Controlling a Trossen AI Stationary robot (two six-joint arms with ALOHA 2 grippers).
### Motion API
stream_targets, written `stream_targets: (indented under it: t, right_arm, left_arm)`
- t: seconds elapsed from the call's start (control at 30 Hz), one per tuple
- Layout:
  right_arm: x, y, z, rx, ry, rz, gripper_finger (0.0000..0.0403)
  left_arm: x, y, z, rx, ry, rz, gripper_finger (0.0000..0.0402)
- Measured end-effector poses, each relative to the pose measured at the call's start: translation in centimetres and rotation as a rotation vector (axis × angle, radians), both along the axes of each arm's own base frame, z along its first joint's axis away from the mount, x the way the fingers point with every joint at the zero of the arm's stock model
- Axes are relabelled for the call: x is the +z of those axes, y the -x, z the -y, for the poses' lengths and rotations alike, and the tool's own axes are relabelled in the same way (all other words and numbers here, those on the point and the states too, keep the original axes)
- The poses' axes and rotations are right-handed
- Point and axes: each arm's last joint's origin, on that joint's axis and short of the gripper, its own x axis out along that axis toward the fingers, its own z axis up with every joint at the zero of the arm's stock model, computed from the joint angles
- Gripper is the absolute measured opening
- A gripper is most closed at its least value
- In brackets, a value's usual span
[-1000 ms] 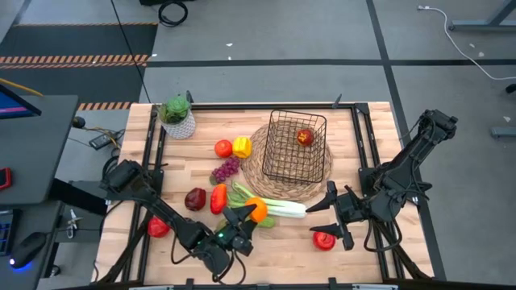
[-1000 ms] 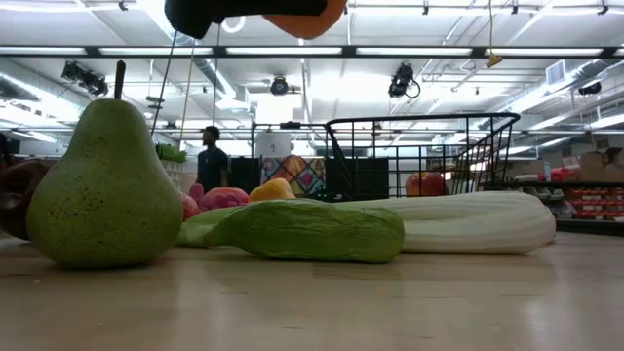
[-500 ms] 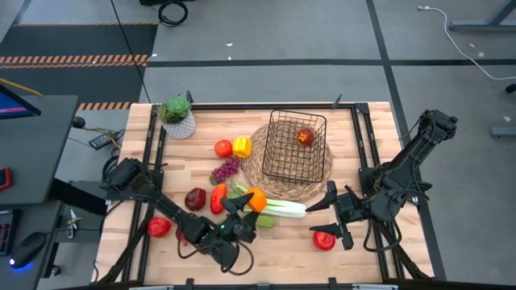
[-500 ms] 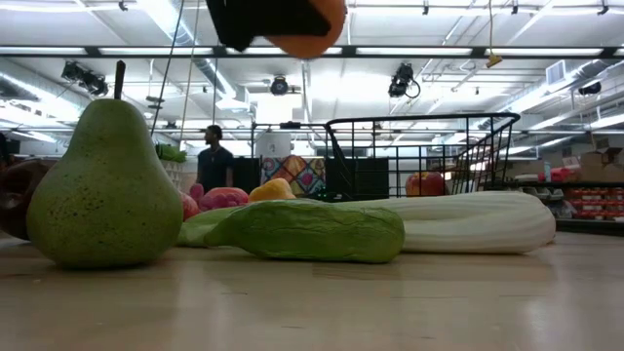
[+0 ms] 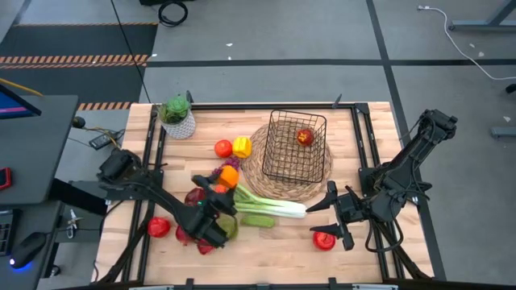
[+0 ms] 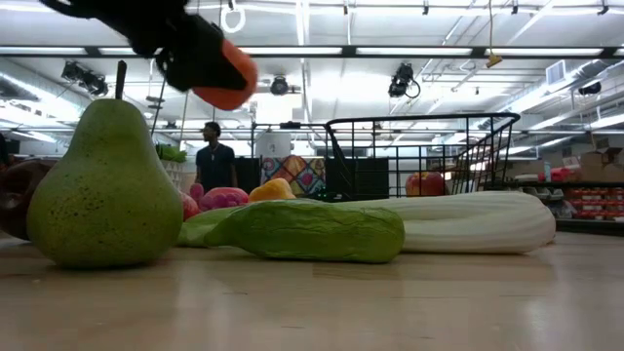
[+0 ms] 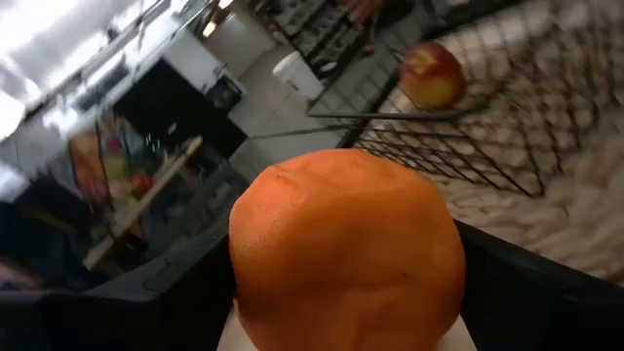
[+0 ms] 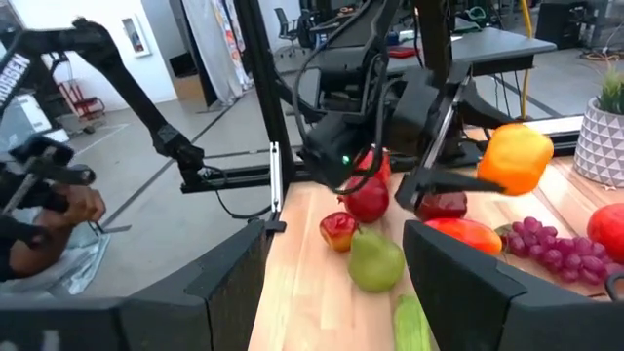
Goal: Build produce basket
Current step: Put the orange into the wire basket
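The left gripper (image 5: 224, 182) swings away from the table's near edge, toward the back left. The orange (image 5: 229, 176) rides along between its jaws.

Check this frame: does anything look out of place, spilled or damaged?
Nothing stands out. The basket stands upright on the straw mat with one apple inside. The left gripper holds an orange above the loose produce; the right gripper waits open near an apple at the table's right.

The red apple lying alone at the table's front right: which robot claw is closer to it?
The right. The right gripper hovers open just beside that red apple, while the left gripper is far across the table, holding an orange near the leek.
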Motion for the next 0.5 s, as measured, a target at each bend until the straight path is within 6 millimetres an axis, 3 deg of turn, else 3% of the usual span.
stream_targets:
  t: [0.23, 0.5]
  right_arm:
    - [0.0, 0.0, 0.0, 0.0, -0.001, 0.002, 0.0247]
    - [0.0, -0.1, 0.2, -0.008, 0.007, 0.002, 0.0247]
  left_arm:
    - [0.6, 1.8, -0.2, 0.0, 0.033, 0.146, 0.0328]
    - [0.5, 0.5, -0.9, 0.037, 0.066, 0.273, 0.0328]
